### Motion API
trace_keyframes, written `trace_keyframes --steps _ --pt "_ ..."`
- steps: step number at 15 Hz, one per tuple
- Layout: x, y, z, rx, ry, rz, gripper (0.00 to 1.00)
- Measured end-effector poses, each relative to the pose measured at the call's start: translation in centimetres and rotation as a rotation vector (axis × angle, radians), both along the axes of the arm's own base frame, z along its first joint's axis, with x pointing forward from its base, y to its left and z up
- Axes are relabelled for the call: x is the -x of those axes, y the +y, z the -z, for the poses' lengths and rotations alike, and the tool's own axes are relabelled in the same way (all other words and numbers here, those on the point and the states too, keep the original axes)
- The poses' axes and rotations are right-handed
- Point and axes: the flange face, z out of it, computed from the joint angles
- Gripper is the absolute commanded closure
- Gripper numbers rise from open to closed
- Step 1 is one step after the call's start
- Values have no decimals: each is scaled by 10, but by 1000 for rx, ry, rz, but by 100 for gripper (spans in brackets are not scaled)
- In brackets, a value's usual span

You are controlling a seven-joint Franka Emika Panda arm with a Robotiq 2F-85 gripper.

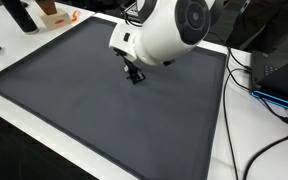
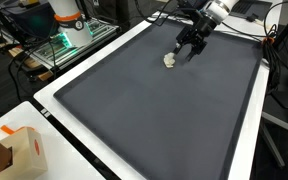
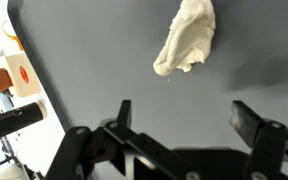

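Gripper (image 2: 184, 54) released, empty | hovers just above white wad (image 2: 170, 61) at far end of mat (image 2: 154, 120) | step: likely lining up a grab | next needs: centre over wad, lower, clench

In an exterior view the camera sits raised and fairly near the gripper (image 1: 134, 73), looking down over the grey mat (image 1: 74, 110) with the arm (image 1: 169, 30) large in front. In an exterior view from a corner of the mat, well away from the gripper (image 2: 187, 52), it looks slantwise across the whole mat. The wrist view looks down from just behind the fingers (image 3: 124, 112), very close. Both exterior views share mat and gripper, and the cream cloth lump (image 3: 187, 38) ahead of the gripper shows again, lump (image 2: 170, 61), in an exterior view.
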Motion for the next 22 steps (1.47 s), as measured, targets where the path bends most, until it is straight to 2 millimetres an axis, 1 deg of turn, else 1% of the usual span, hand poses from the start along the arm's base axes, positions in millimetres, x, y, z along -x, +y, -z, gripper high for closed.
trace_keyframes --steps 4,10,16,22 --pt "9 25 3 60 38 -117 0" --pt "30 53 3 189 118 -216 0" --pt "53 70 13 238 221 -235 0" --pt "63 85 22 221 278 -282 0"
